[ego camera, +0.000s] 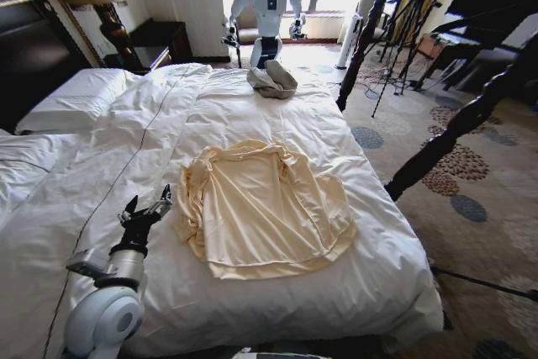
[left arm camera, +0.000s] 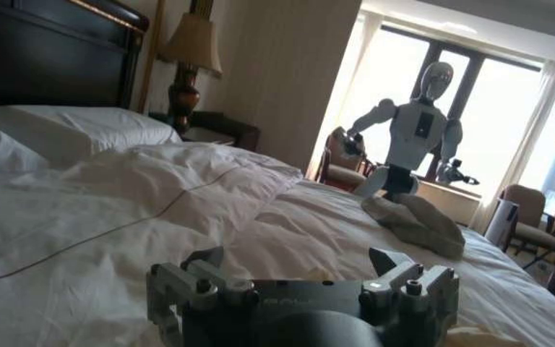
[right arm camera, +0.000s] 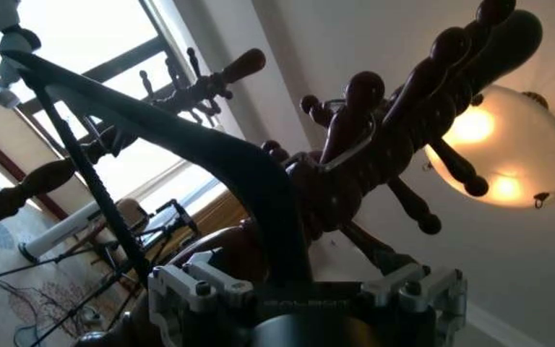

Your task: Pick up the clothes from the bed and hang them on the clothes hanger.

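A: Where does the shirt (ego camera: 265,208) lie?

B: Spread flat on the bed (ego camera: 370,233), on the white duvet toward the foot edge, collar toward the far side, one sleeve folded along its left side. It is pale cream-yellow and a bit rumpled.

A: And the left gripper (ego camera: 145,210)?

B: It sits low over the duvet just beside the shirt's left sleeve, apart from the cloth. Its jaws are spread and grasp nothing; the left wrist view shows the left gripper's two prongs with bare duvet between them.

A: The right gripper (right arm camera: 302,285)?

B: It is raised beside a dark wooden coat stand (right arm camera: 374,137) with turned pegs. A slim black hanger (right arm camera: 210,155) runs down between its jaws, which are spread open, its hook near a peg.

A: Anything holding other things?

B: The bed carries items: the shirt, white pillows (ego camera: 71,98) at the head edge, and a small grey-beige cloth bundle (ego camera: 273,80) at the far side edge.
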